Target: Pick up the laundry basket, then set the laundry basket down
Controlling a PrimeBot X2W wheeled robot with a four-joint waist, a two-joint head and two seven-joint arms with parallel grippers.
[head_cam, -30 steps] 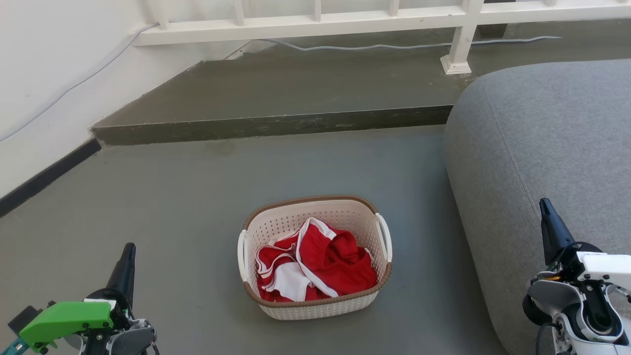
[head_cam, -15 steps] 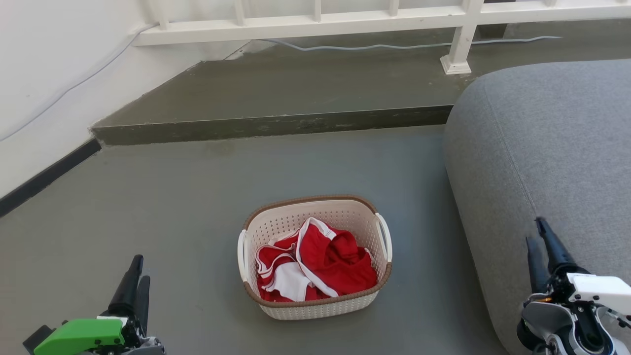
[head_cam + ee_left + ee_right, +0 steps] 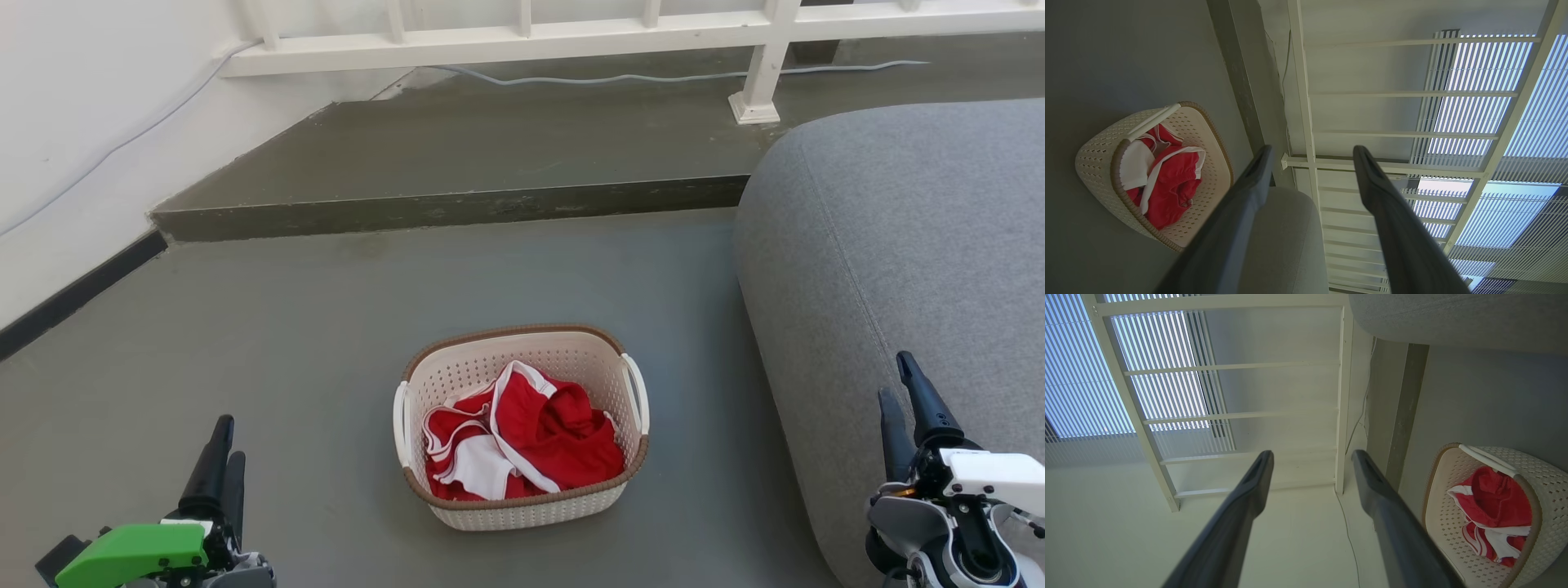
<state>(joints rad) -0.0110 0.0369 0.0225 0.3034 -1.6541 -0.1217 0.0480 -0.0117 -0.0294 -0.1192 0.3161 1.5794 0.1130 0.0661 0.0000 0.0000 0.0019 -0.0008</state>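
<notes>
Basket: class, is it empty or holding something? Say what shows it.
Holding something: crumpled red-and-white clothing lies inside the basket, below its brown rim, with the perforated wall bare above it.

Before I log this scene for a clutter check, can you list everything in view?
laundry basket: one, cream-white with brown rim, on the floor at centre
clothes: one heap, red and white, inside the basket
floor: one, grey-green, under the basket
step: one, dark grey, behind the basket
railing: one, white, along the back of the step
cable: one, grey, on the step under the railing
upholstered seat: one, grey, right of the basket
wall: one, white, on the left
left gripper: one, dark fingers apart, lower left, clear of the basket
right gripper: one, dark fingers apart, lower right, before the seat
</notes>
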